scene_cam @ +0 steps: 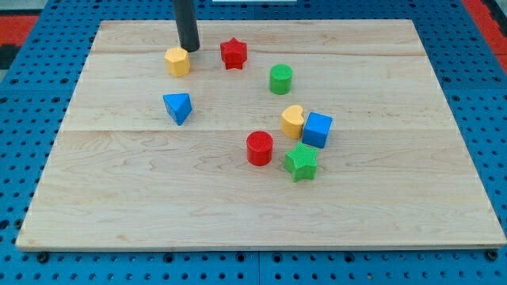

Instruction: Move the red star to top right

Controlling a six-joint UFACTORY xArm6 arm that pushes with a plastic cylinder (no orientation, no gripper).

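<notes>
Near the view's top, left of centre: my tip (190, 49) down on the wooden board (119, 198), just beside the upper right edge of the yellow hexagon block (177, 61), contact not clear. No jaws on this rig — a bare rod, nothing held, nothing to open or close.

Red star (234, 53) to the view's right of my tip, near but apart, in the upper middle of the board, well short of the top right corner. Placement of my tip judged deliberate: on the star's left side, suited to a push toward the view's right. Path along the top edge apparently free of blocks; green cylinder (280, 79) below that line, a risk only if the star drifts downward.

Count of blocks — eight in all:
- red: two, star and red cylinder (259, 148)
- green: two, cylinder and green star (301, 161)
- blue: two, blue triangle (178, 107) and blue cube (317, 130)
- yellow: two, hexagon and yellow heart (292, 121)

Yellow heart and blue cube touching or very nearly so; green star just below them, red cylinder near
</notes>
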